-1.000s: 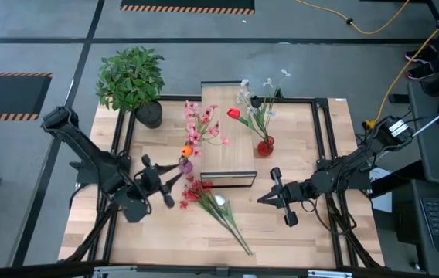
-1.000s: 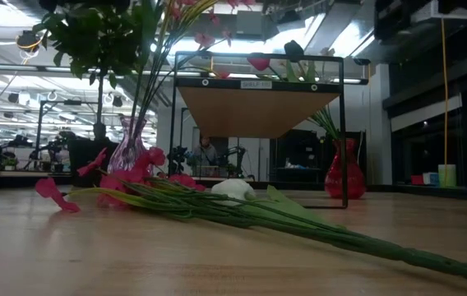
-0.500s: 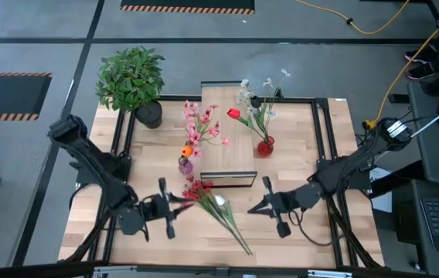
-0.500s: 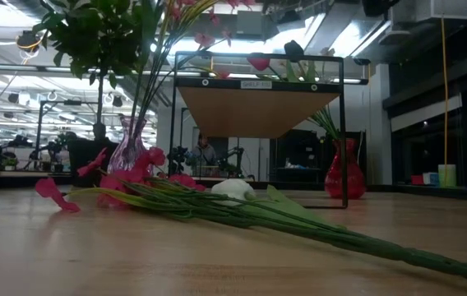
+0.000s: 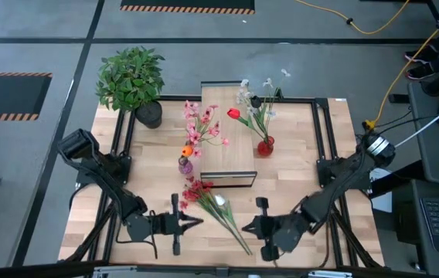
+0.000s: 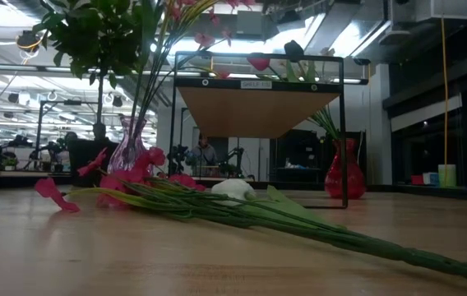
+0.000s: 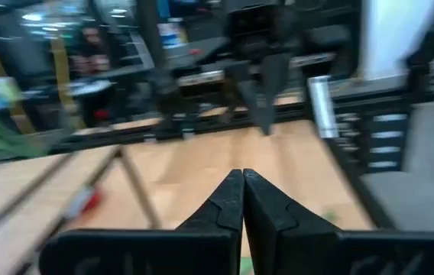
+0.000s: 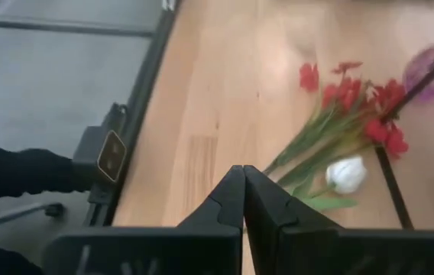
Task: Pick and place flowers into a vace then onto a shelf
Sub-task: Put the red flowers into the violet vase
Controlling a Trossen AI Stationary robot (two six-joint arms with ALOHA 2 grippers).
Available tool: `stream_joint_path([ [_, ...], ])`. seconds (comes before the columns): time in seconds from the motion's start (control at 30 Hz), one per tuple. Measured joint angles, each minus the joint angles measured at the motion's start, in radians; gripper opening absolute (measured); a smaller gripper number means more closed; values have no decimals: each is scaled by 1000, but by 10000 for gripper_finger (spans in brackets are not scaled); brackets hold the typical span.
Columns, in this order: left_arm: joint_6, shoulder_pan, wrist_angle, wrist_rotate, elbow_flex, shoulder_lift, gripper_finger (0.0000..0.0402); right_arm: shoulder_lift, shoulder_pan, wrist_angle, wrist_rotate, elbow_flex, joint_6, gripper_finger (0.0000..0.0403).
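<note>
I see the left gripper [image 5: 192, 223] well above the near part of the light wooden tabletop [image 5: 297, 154], its two dark fingers [image 7: 225, 202] pressed together with nothing between them, tips pointing toward the loose flowers. The right gripper [image 5: 249, 228] sits opposite, also at the near edge, its fingers [image 8: 228, 195] likewise pressed flat together and holding nothing. Between the two grippers lies a bundle of loose artificial flowers [image 5: 216, 207] with long green stalks, red blossoms and one white bloom [image 8: 345, 174], flat on the tabletop; the blossom ends lie near the front edge of the shelf, the stalk ends point toward the near table edge. Neither gripper touches the bundle. The light-wood raised shelf with a dark frame [image 5: 231, 150] stands mid-table behind the bundle. A purple glass vase [image 5: 185, 164] holding pink and orange stems stands at the shelf's left side; a red glass vase [image 5: 265, 146] holding white sprigs and a red tulip stands at its right side. Both vases stand on the tabletop beside the shelf, not on it. A bushy green potted plant in a dark pot [image 5: 133, 77] stands at the far left corner.
</note>
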Motion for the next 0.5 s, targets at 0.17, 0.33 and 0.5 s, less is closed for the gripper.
stream_joint_path([
  [0.17, -57, 0, 0, 127, 0, 0, 5, 117, 17, -145, 27, 149, 77, 8],
  [0.33, -59, 1, -2, 119, 0, 0, 3, 195, 16, -193, 27, 242, 119, 8],
  [0.5, -60, 6, -8, 119, 0, 0, 4, 243, 16, -200, 27, 262, 140, 37],
])
